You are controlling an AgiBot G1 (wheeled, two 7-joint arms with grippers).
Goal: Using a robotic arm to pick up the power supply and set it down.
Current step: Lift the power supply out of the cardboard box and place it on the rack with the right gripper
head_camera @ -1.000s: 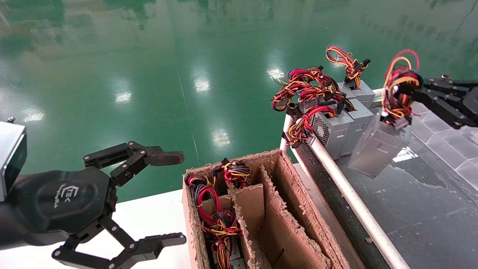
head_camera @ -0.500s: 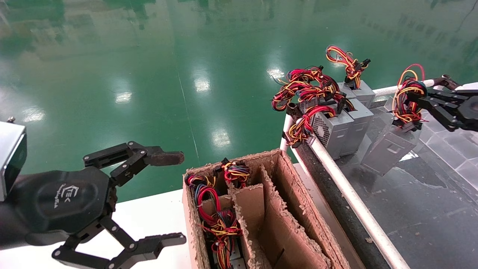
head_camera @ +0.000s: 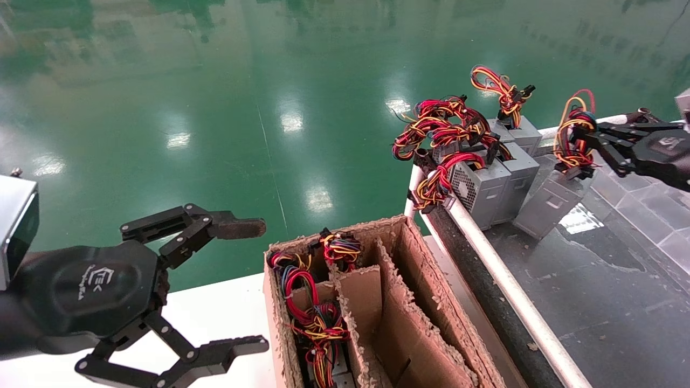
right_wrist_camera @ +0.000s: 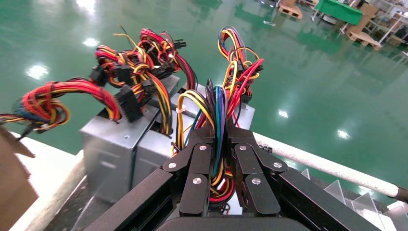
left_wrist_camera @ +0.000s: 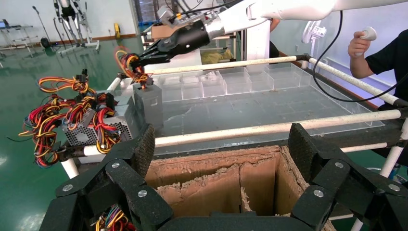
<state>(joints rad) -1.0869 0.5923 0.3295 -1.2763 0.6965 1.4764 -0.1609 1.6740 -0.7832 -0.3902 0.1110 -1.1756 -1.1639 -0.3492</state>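
Note:
The power supply (head_camera: 545, 206) is a plain grey metal box that hangs tilted from its looped wires (head_camera: 573, 137), its lower end down at the dark table surface (head_camera: 604, 302). My right gripper (head_camera: 587, 139) is shut on that wire bundle (right_wrist_camera: 219, 103), the fingers (right_wrist_camera: 199, 166) pinching it from both sides. The left wrist view shows the same power supply (left_wrist_camera: 148, 100) beside the other units, under the robotic arm (left_wrist_camera: 190, 38). The box itself is hidden in the right wrist view. My left gripper (head_camera: 262, 285) stays open and empty at the lower left, its pads (left_wrist_camera: 144, 149) wide apart.
Several other grey supplies (head_camera: 488, 183), one with a mesh vent, stand with tangled wires at the table's far left corner. A white rail (head_camera: 501, 275) edges the table. A divided cardboard box (head_camera: 399, 302) holds wired units in its left cells. A person (left_wrist_camera: 380, 53) stands beyond the table.
My right gripper has carried the power supply down and farther away, toward the row of other supplies; its lower end is now at the table surface. The left arm has not moved.

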